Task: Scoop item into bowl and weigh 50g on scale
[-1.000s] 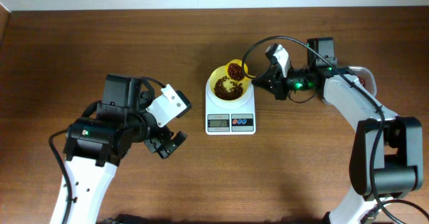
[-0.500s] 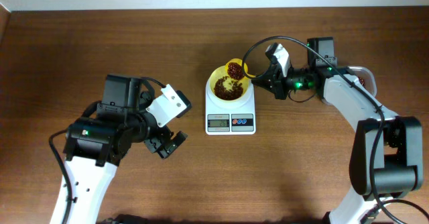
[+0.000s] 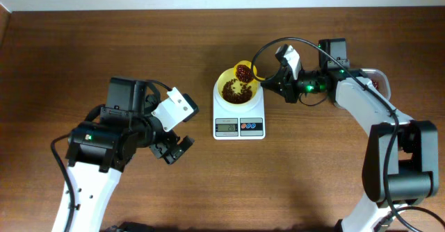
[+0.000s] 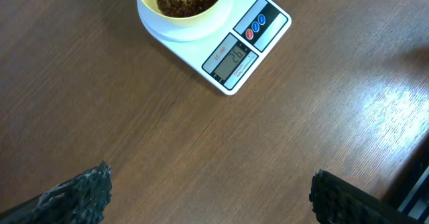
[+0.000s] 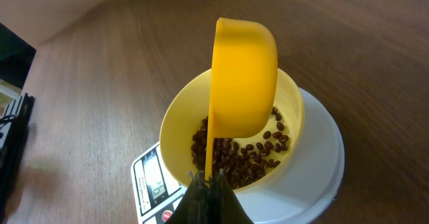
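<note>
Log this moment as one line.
right hand: shut on scoop, tilted over bowl | bowl: on scale, holds beans | left hand: open, empty, off to the side

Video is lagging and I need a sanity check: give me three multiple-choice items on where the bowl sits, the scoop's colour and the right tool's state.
1. The bowl stands: A on bare table; B on the scale; C beside the scale.
2. The scoop is: A blue; B white; C yellow.
3. The right tool is: A shut on the scoop's handle; B open, empty; C shut on the bowl.
Answers: B, white platform shows under it; C, yellow like the bowl; A, handle pinched between closed fingers.
</note>
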### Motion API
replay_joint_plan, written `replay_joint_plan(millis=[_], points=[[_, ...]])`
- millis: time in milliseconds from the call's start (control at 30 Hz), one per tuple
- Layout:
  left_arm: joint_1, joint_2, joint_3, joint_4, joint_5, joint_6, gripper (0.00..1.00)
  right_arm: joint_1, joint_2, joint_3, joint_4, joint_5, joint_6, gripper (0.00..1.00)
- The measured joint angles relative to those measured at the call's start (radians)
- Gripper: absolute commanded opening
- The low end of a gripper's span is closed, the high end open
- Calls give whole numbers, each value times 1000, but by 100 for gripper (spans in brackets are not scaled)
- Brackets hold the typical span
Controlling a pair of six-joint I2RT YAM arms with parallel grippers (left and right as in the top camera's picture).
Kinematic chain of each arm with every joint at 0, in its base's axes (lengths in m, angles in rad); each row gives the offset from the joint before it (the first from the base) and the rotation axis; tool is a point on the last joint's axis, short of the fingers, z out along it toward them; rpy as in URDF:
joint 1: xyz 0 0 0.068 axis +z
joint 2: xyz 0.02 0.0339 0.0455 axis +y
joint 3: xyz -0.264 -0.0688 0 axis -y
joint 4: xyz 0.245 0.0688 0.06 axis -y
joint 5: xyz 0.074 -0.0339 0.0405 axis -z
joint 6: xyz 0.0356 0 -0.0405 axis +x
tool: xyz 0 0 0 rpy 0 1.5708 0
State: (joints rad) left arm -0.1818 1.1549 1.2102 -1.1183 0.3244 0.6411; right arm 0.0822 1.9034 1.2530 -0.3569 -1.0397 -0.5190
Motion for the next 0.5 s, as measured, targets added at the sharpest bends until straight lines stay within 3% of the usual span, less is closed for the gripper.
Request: replay_joint_plan(millis=[500], points=[[0,0,0,0,0,0,99,5,9,0,45,-6,57,4]])
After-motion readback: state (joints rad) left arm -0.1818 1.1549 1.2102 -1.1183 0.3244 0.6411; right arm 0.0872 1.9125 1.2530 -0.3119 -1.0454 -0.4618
